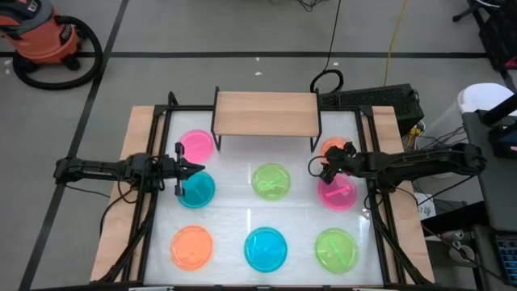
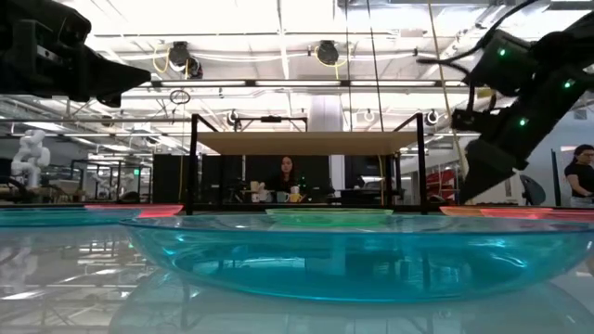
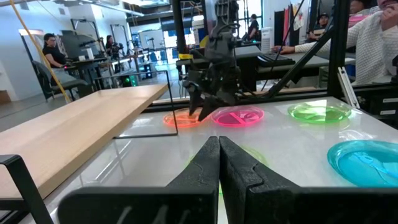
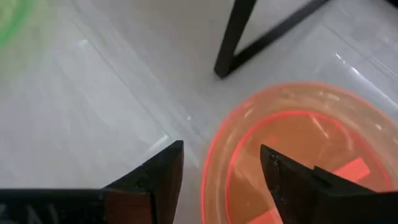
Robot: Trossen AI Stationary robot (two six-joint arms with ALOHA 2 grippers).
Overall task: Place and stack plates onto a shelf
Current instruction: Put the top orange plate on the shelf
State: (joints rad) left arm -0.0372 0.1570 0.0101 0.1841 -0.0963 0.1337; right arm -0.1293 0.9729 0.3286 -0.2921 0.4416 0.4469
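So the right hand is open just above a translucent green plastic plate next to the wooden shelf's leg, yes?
Not green. The right hand is open above a translucent orange plastic plate, beside a black leg of the light-wood shelf. The right wrist view shows it.

Open white tabletop (image 1: 230, 212) in the lanes between plates, widest along the middle row left of the green plate (image 1: 271, 180). Bare shelf (image 1: 266, 113) top at the far edge, reachable from above. Beneath it, a low gap fenced by a black leg (image 4: 233, 38) just beside the orange plate (image 4: 292, 155). Side rails (image 1: 148, 202) hemming both flanks.
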